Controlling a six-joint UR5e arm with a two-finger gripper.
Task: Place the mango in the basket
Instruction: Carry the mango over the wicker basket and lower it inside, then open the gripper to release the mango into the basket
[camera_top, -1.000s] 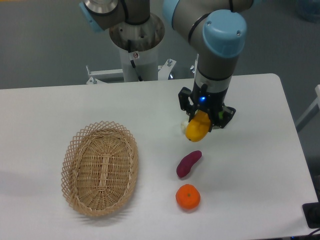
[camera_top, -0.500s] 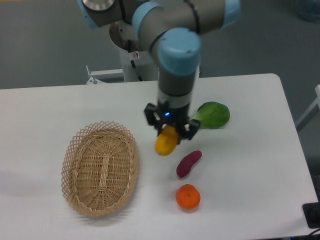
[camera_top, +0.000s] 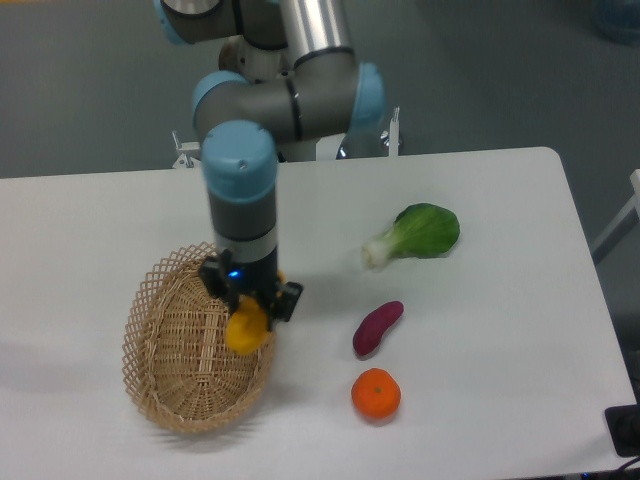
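Observation:
The yellow-orange mango (camera_top: 246, 330) hangs from my gripper (camera_top: 250, 310), which is shut on its upper end. Both are above the right half of the light tan wicker basket (camera_top: 172, 345), which lies on the left of the white table. The mango's lower end is over the basket's inside, close to the right rim; I cannot tell whether it touches the weave. The gripper's fingers are visible on either side of the mango.
A green leafy vegetable (camera_top: 418, 233) lies right of centre. A purple sweet potato (camera_top: 377, 327) and a round orange tangerine (camera_top: 375, 393) lie just right of the basket. The arm's base stands at the table's far edge.
The arm has swung left with the mango, from over the table's middle to over the basket. The leafy vegetable, hidden a second ago, now shows fully.

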